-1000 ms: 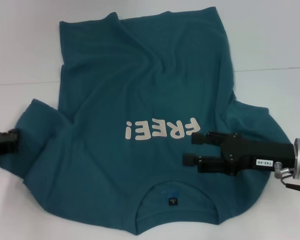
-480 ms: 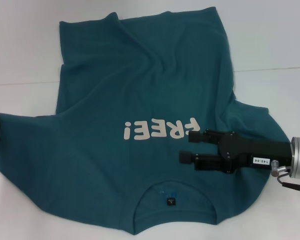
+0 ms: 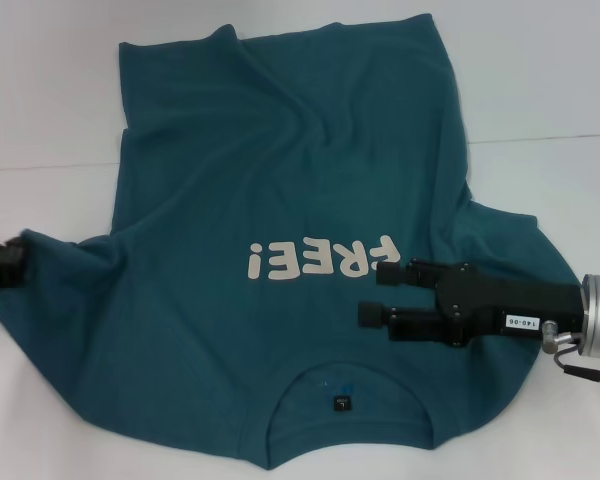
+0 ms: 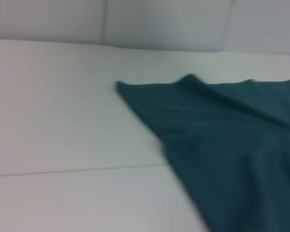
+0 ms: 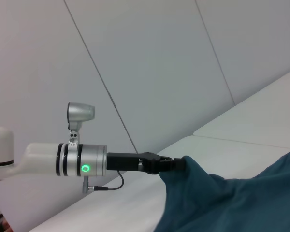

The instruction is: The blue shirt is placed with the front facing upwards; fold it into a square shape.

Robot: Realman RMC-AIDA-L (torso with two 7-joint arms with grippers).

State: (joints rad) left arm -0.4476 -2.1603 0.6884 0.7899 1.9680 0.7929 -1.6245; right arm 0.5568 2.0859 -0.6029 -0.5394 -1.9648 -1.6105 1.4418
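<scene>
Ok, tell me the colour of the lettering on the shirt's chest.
Cream, off-white, on the dark teal-blue shirt. The "FREE!" print shows best in the head view.

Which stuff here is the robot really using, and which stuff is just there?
Using:
- the blue shirt, front up, print showing
- the left gripper, shut on the shirt's sleeve at the robot's left
- the right gripper, open, over the shirt's chest beside the print

Just there:
- the white table under it all

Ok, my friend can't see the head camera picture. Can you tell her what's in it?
A blue shirt lies print-up on a white table. The right gripper, open, hovers over it beside the "FREE!" print. The left gripper is at a sleeve edge.
</scene>
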